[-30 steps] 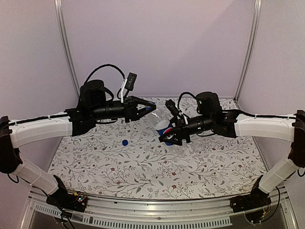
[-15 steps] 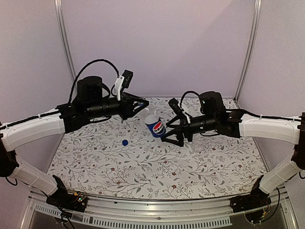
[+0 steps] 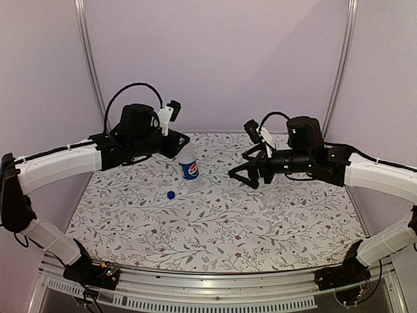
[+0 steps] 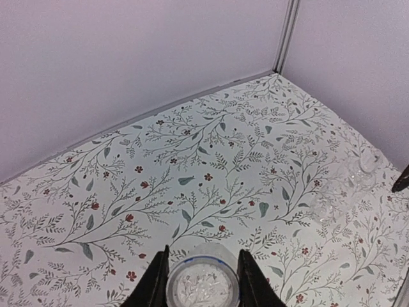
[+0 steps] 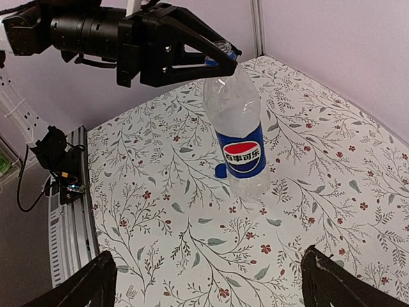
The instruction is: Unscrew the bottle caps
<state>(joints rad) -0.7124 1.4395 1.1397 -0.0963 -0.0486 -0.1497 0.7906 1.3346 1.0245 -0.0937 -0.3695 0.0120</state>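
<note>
The Pepsi bottle (image 3: 189, 169) stands slightly tilted, its base at or just above the table, and its mouth is uncapped (image 4: 203, 289). My left gripper (image 3: 184, 149) is shut on its neck, one finger on each side (image 4: 203, 254). The right wrist view shows the bottle (image 5: 239, 144) hanging from the left gripper (image 5: 217, 59). The blue cap (image 3: 171, 194) lies on the table just left of the bottle, and shows behind it (image 5: 220, 171). My right gripper (image 3: 246, 177) is wide open and empty, well right of the bottle (image 5: 214, 288). A faint clear plastic shape, perhaps the unlabelled bottle (image 4: 358, 178), lies at the right. The pale cap is not visible.
The floral tablecloth (image 3: 215, 228) covers the table. Lilac walls close the back and sides, with metal posts (image 3: 88, 59) at the back corners. The table's metal front rail (image 3: 208, 287) runs along the near edge.
My right gripper has let go of the Pepsi bottle, opened and drawn back to the right. My left gripper has carried the bottle left, toward the blue cap.
</note>
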